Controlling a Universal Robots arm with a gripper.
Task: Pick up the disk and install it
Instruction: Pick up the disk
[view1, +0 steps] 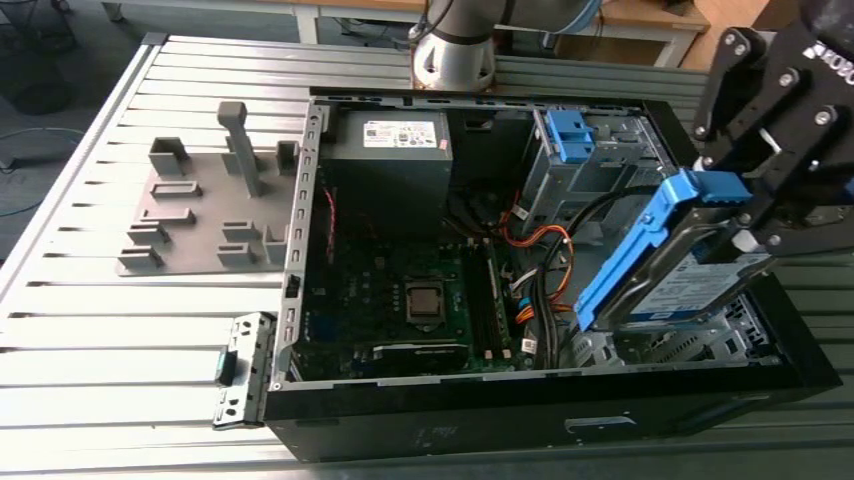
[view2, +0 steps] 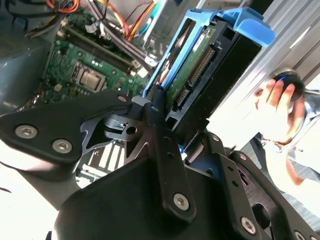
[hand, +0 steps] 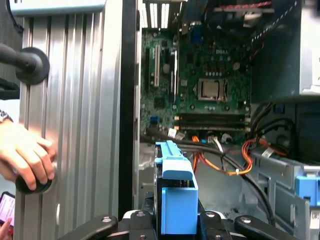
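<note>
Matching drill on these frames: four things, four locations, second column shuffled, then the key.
Things
1. disk
2. grey box with white sticker
3. grey fixture plate
4. person's hand

Places
A. on the slatted table, at the exterior view's left of the case
B. on a round black object outside the case
C. clamped in the gripper, tilted over the open case
D. inside the case, next to the motherboard

Pairs: 1-C, 2-D, 3-A, 4-B

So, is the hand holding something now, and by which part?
Yes, the disk: the hand clamps it across its thickness, at one blue-framed edge.
</note>
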